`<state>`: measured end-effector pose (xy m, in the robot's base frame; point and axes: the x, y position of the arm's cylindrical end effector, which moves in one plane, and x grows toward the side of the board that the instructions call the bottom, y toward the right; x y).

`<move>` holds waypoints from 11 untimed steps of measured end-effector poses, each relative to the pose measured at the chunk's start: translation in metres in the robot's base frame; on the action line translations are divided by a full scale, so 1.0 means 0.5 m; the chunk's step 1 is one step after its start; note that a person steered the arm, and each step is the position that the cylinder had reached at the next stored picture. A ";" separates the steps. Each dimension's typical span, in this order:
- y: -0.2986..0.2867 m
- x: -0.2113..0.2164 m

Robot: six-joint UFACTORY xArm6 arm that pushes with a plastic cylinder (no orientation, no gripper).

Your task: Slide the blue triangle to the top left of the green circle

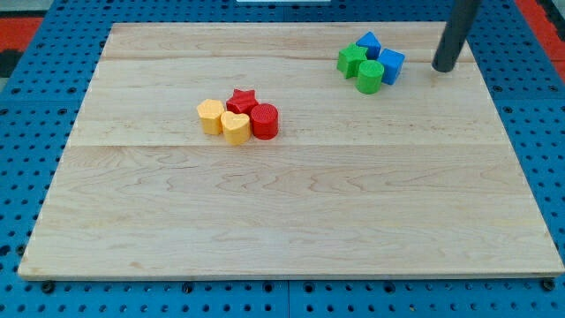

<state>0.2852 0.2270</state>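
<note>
The blue triangle (368, 43) sits near the view's top right, touching the green star (351, 60) below-left of it. The green circle (370, 77) stands just below both, with a blue cube (390, 65) touching it on its right. The blue triangle lies above the green circle, roughly straight up from it. My tip (444, 67) rests on the board to the right of the blue cube, apart from all the blocks.
A second cluster lies left of the board's centre: a red star (242, 100), a red cylinder (264, 121), a yellow hexagon (210, 116) and a yellow heart (234, 127). The wooden board (291, 212) ends close behind the blue-green cluster.
</note>
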 end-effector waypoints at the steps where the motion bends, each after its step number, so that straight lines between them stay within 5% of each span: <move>1: -0.060 -0.084; 2: -0.125 -0.124; 4: -0.201 -0.007; 6: -0.213 -0.109; 7: -0.307 -0.110; 11: -0.258 -0.067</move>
